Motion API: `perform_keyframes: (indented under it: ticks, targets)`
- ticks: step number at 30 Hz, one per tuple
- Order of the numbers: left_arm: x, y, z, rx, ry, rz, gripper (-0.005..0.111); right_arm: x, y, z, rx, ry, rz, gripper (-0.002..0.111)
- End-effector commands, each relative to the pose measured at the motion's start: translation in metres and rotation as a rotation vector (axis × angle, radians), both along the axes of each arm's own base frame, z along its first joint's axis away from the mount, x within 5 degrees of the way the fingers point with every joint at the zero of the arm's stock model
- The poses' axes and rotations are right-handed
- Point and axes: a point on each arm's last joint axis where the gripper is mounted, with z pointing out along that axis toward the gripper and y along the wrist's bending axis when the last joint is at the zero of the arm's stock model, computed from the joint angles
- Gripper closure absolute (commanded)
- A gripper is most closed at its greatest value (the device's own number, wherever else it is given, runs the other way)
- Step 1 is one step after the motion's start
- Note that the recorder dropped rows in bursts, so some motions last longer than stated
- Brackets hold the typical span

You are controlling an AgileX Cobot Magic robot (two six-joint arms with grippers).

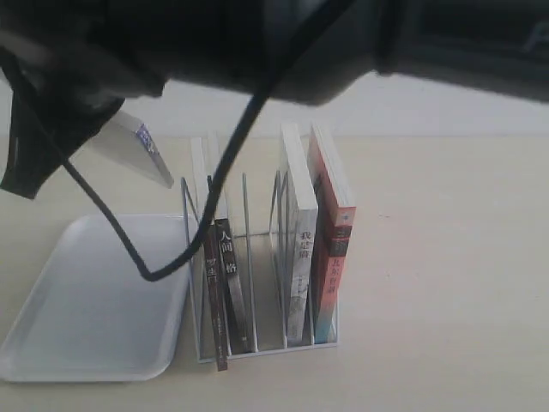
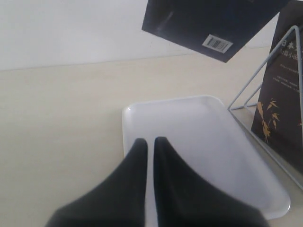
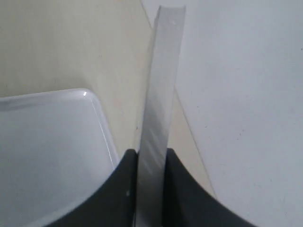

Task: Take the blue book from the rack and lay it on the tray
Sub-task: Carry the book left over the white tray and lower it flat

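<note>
The blue book hangs tilted in the air above the far end of the white tray, out of the white wire rack. In the left wrist view its dark cover with a barcode floats over the tray. My right gripper is shut on the book's pale page edge, with the tray's corner below. My left gripper is shut with nothing in it, held short of the tray's near rim.
The rack holds two dark-spined books, a white-spined book and a red-and-teal-spined book. A dark arm and its cable blur across the exterior view's top. The rack's wire stands beside the tray.
</note>
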Motion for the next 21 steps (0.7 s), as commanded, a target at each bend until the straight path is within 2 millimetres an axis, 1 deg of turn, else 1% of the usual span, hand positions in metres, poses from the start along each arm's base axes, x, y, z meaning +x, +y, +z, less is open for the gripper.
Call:
perform_keyframes:
  ticks: [1,3,5,6,10,14,21]
  targets:
    - [0.0,0.0,-0.001,-0.006,-0.001,0.005,0.102,-0.002,0.021,-0.021,-0.06,-0.074,0.112,0.108]
    - [0.0,0.0,-0.001,-0.006,-0.001,0.005,0.102,-0.004,0.028,-0.035,-0.102,-0.071,0.126,0.108]
    - [0.0,0.0,-0.001,-0.006,-0.001,0.005,0.102,-0.006,0.031,-0.045,-0.134,-0.056,0.119,0.108]
    - [0.0,0.0,-0.001,-0.006,-0.001,0.005,0.102,-0.007,0.033,-0.053,-0.163,-0.044,0.112,0.108]
    - [0.0,0.0,-0.001,-0.006,-0.001,0.005,0.102,-0.006,0.035,-0.068,-0.228,-0.035,0.109,0.108]
    - [0.0,0.0,-0.001,-0.006,-0.001,0.005,0.102,-0.005,0.038,-0.078,-0.246,-0.021,0.115,0.108]
    - [0.0,0.0,-0.001,-0.006,-0.001,0.005,0.102,-0.008,0.043,-0.1,-0.321,0.029,0.182,0.108]
